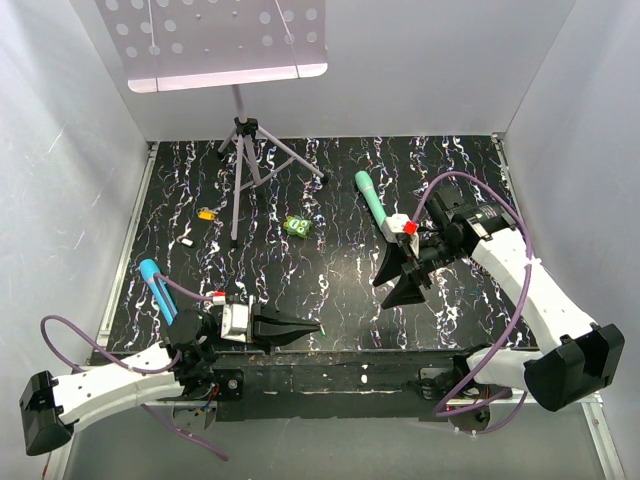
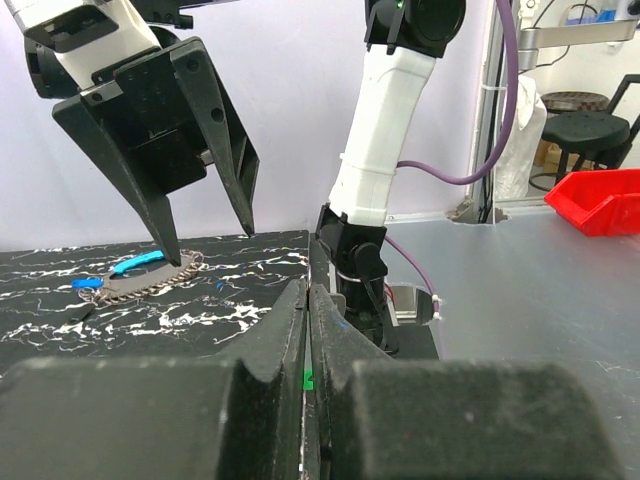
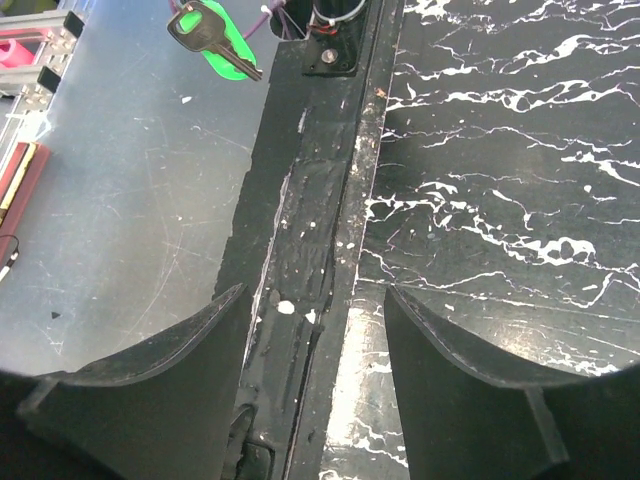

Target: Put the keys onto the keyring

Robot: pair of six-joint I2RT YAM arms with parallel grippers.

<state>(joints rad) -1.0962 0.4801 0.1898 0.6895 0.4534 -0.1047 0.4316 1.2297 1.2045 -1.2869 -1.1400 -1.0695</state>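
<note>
Left pincer [image 1: 312, 328] pinches green key [image 3: 212, 40], open right pincer [image 2: 210, 244] overhanging bare table.

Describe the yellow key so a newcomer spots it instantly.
Start at the tripod on the black marbled mat. Just left of the leg pointing toward the arms lies the yellow-orange key. It is tiny and warm-coloured, unlike the chunkier green object right of that leg.

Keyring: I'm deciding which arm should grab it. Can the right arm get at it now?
Probably yes. The right gripper stands open well above and to the left of the keyring, which lies flat on the table, and nothing shows between them.
</note>
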